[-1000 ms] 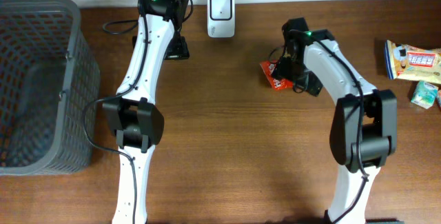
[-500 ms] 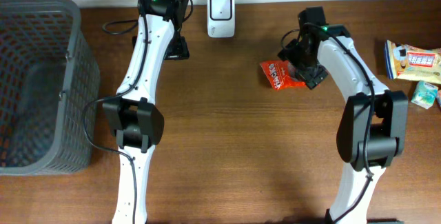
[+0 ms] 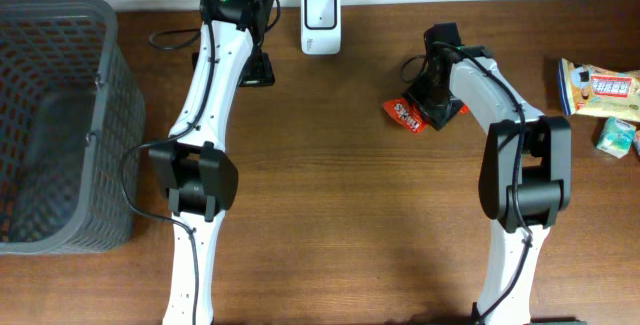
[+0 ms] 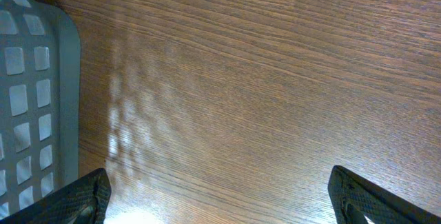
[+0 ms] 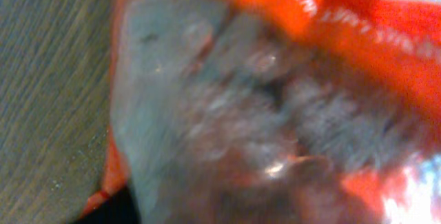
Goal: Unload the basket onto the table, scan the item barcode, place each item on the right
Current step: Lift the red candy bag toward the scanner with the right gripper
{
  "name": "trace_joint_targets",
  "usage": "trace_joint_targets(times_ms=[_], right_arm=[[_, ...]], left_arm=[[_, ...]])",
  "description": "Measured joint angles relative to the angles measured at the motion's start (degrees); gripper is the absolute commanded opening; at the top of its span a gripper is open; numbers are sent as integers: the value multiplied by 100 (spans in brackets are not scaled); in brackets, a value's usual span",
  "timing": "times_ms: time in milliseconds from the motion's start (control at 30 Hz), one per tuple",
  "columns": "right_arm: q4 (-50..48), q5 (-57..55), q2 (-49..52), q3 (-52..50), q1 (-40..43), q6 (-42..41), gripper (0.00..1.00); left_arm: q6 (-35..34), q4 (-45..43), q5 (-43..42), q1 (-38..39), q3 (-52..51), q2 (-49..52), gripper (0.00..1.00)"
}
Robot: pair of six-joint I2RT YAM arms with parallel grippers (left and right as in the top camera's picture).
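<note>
The item is a red snack packet [image 3: 404, 114] lying tilted on the brown table, right of centre. My right gripper [image 3: 432, 101] sits over its right end and is closing on it. In the right wrist view the red packet [image 5: 358, 38] is blurred and fills the picture, hiding the fingers. A white barcode scanner [image 3: 320, 10] stands at the table's back edge. Left of the scanner, my left gripper [image 3: 258, 67] is open with nothing in it. In the left wrist view the left gripper [image 4: 224, 207] shows only bare wood between its dark fingertips [image 4: 86, 196].
A grey mesh basket [image 3: 60, 125] fills the table's left side, and its corner [image 4: 34, 100] shows in the left wrist view. Two more snack packs [image 3: 598, 87] [image 3: 618, 137] lie at the right edge. A black cable [image 3: 170, 37] runs behind the left arm.
My right gripper moved off the red packet, came back over its right end and narrowed its jaws. The packet turned and shifted slightly toward the front. The left arm stayed still.
</note>
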State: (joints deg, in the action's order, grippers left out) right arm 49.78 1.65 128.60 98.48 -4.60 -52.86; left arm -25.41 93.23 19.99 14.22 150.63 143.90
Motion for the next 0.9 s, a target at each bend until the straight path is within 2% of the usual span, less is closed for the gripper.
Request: trace_joint_targets(times_ms=[100,200,333,467,567,633,700,733,767,800,900], right_arm=[[463,20,-2,118,2,173,38],[763,385,-9,258,2,496,38],[1010,2098,-9,492,9,927,36],[1360,4625,-11,525,9,1589,35],[2116,5987,-13,533,7,2288,36],[2872,6666,-13,553,7,2754,36],[3213,7027,-15,560,7,3130,36],[3202,7132,-15,560,7,3257,35],[3010,7217,-15,557,7,3401,29],[2509,7254,-15,546,7,3475,26],[715,6881,-17,564,7,3501,30]], left_arm=[[2,-4,0,0,0,0,99],[0,0,0,0,0,0,99],[0,0,0,0,0,0,99],[0,2,0,0,0,0,99],[0,2,0,0,0,0,99],[0,-2,0,0,0,0,99],[0,0,2,0,0,0,99],[0,-2,0,0,0,0,99],[0,2,0,0,0,0,99],[0,-7,2,0,0,0,99],[0,11,2,0,-2,0,99]])
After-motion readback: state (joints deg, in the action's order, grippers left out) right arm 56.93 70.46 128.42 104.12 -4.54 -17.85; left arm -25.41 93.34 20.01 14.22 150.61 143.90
